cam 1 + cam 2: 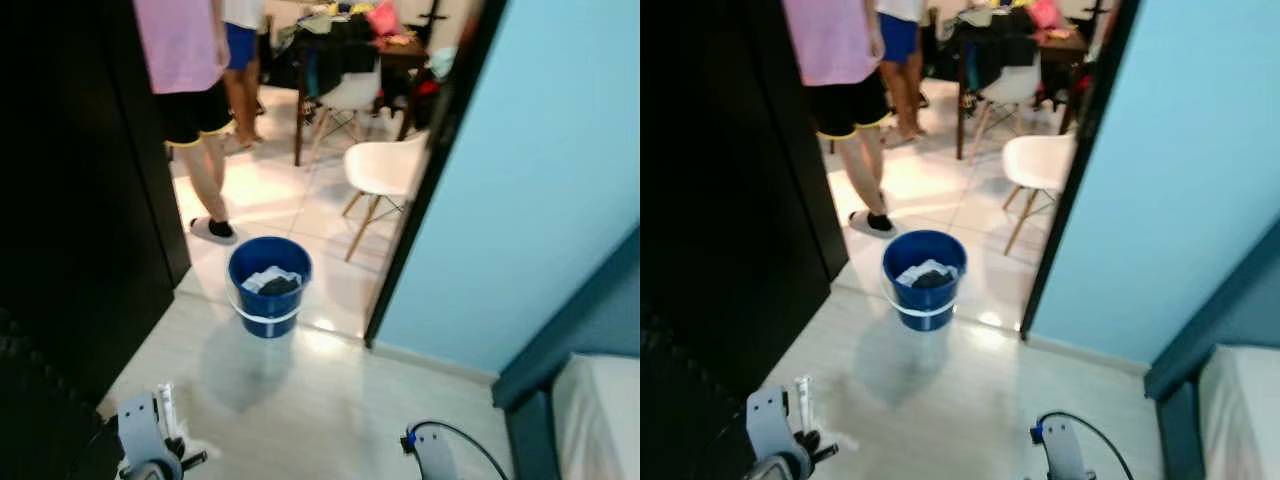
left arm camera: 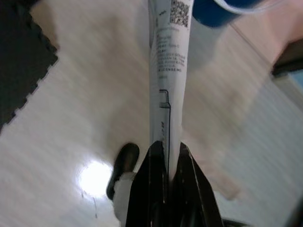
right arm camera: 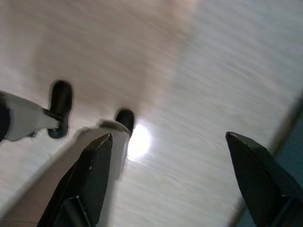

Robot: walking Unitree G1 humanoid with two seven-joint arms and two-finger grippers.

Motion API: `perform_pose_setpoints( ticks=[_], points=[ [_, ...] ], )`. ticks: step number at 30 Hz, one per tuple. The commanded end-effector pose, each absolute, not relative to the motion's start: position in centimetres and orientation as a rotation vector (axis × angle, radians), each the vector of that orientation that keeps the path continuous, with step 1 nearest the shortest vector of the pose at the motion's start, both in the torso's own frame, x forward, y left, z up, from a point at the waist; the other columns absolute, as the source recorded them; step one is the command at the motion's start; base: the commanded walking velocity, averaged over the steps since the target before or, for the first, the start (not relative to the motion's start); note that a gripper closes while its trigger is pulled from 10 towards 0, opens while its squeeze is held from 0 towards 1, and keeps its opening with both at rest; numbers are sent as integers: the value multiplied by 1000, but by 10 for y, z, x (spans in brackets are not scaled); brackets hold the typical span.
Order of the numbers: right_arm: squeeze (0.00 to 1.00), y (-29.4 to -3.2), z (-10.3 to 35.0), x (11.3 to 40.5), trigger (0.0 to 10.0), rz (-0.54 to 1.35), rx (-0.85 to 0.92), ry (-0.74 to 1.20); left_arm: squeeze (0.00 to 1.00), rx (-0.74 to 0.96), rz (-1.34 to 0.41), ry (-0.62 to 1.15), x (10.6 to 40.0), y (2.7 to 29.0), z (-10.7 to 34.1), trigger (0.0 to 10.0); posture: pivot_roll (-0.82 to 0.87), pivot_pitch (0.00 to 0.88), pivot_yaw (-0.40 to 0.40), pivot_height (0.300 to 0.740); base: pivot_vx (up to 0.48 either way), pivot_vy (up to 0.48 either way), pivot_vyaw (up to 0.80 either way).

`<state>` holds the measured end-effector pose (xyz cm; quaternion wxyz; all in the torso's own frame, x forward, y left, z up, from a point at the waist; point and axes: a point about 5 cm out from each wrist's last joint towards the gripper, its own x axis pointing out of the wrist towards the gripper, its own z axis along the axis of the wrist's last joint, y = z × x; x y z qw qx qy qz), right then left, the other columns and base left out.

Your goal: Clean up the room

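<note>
The left tool (image 2: 168, 153) pinched a long white printed tube (image 2: 168, 71), which pointed toward the blue bucket (image 1: 268, 285) standing on the floor (image 1: 320, 400) at the doorway. The right tool (image 3: 175, 184) hung with fingers spread wide above the floor.

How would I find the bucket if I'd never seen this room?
Look at the doorway beside the light blue wall. On the pale floor right at its threshold stands the bucket, before two white chairs. It is the round, deep blue thing, with cloths inside.
</note>
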<state>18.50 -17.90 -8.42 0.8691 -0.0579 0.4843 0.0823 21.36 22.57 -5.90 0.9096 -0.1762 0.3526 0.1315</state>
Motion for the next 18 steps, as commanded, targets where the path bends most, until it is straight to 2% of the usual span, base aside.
perform_pose_setpoints(
  ticks=[1,8,18],
  points=[
    [0,-184,-87,179,10000,158,-127,1035,0,-365,248,699,222,223,-54,10000,-78,71,-71,740,480,0,0],
    [0,-185,-87,178,10000,145,-128,1047,0,-311,180,685,230,219,-50,10000,-79,69,-69,740,480,0,0],
    [0,-186,-89,174,10000,137,-124,1059,0,-274,132,654,240,216,-42,10000,-81,69,-67,740,480,0,-738]
  ],
)
